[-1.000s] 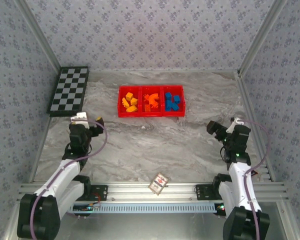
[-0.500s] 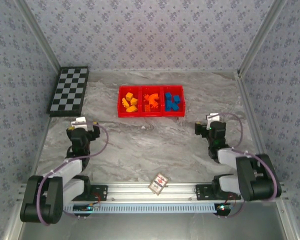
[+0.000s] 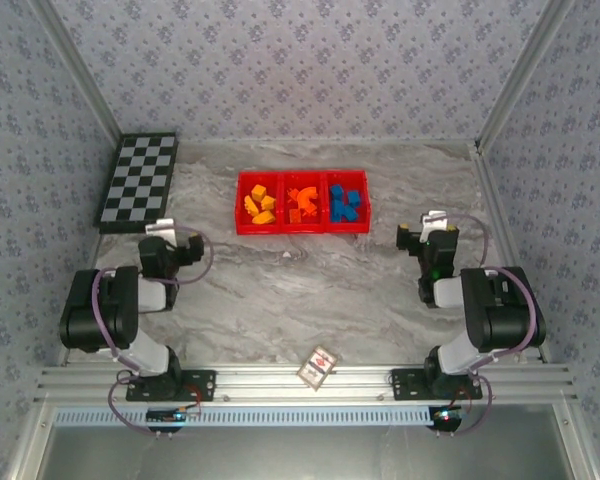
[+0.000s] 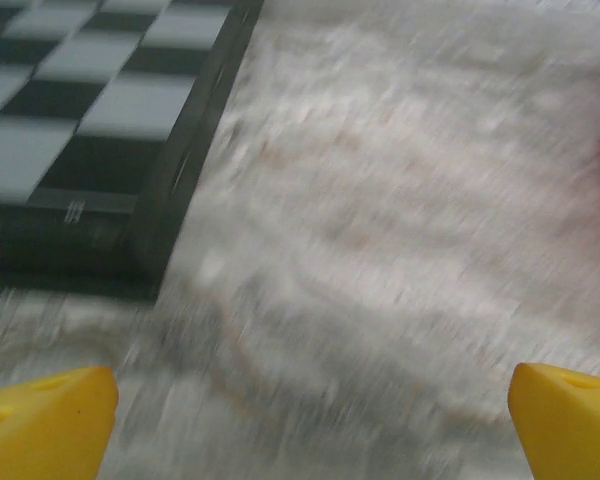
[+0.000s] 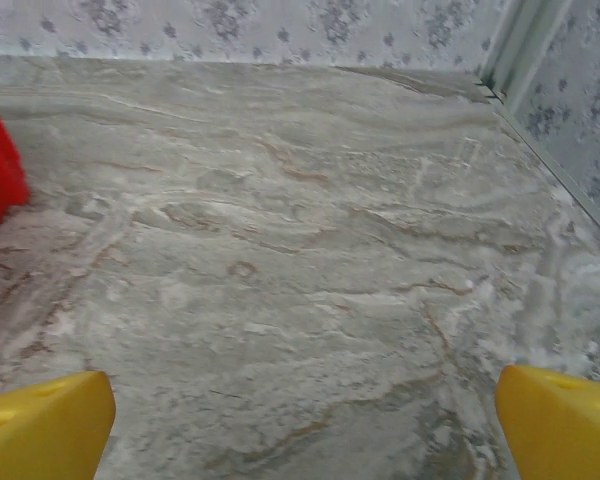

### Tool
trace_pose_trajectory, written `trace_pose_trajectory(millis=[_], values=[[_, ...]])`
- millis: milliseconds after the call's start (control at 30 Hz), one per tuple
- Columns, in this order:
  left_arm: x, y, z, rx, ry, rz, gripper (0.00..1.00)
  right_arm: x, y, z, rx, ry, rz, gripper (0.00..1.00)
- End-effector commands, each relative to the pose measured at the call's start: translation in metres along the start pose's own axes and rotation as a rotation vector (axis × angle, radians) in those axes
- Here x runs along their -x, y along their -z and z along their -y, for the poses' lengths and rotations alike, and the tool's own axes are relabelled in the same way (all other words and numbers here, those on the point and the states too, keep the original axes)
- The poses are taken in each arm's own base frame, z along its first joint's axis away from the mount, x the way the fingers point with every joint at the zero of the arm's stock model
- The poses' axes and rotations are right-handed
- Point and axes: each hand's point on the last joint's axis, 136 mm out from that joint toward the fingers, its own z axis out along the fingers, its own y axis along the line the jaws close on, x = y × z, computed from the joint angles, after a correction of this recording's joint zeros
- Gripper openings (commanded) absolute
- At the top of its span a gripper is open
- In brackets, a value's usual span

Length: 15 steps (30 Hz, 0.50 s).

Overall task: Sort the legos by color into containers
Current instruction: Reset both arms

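The biggest risk is the arms. Both are folded low near their bases, and a wide swing out from there could clip the red tray (image 3: 302,231) and spill it. The left gripper (image 3: 180,240) at 9 o'clock has its jaws spread wide and empty, its yellow fingertips (image 4: 42,420) apart over bare table. The right gripper (image 3: 427,235) at 3 o'clock is just as wide and holds nothing; it is the nearer of the 2 to the tray.

A smaller risk is a missed colour. The legos lie in the tray's 3 compartments at 12 o'clock: yellow-orange (image 3: 259,204) on the left, red-orange (image 3: 300,203) in the middle, blue (image 3: 345,203) on the right. The sorting looks finished. The 2 orange shades are close, though, and the bricks are tiny from above, so a stray among them may escape notice.

Patterned grey wallpaper (image 3: 300,70) closes the cell on 3 sides. The table (image 3: 310,290) is grey marble-look, smooth and flat, so the tray would probably slide if bumped. A checkerboard (image 3: 138,181) lies at 10 o'clock and a small patterned card (image 3: 318,366) at 6 o'clock.
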Motion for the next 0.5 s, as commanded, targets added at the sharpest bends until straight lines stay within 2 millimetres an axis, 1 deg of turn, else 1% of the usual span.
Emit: trace_pose_trajectory(millis=[0,33,67,133,300,467], values=[[0.0209,-0.0041,0.0131,-0.083,-0.016,0.035,1.00,-0.0006,0.0023,0.0144,-0.104,0.009,0.001,1.00],[0.0222,-0.0055,0.0134,-0.086,-0.014,0.054,1.00,-0.0015,0.0014,0.0143,-0.104,0.007,-0.003,1.00],[0.0214,-0.0050,0.0123,-0.078,-0.015,0.033,1.00,-0.0008,-0.0014,0.0139,-0.099,-0.004,-0.008,1.00],[0.0208,-0.0081,0.0039,-0.016,-0.004,0.022,1.00,-0.0030,-0.0036,0.0181,-0.087,-0.029,-0.035,1.00],[0.0197,-0.0097,0.0101,-0.014,-0.036,0.001,1.00,-0.0046,-0.0049,0.0180,-0.070,-0.039,-0.042,1.00],[0.0203,-0.0096,0.0108,-0.006,-0.044,0.003,1.00,-0.0039,-0.0057,0.0183,-0.062,-0.045,-0.043,1.00]])
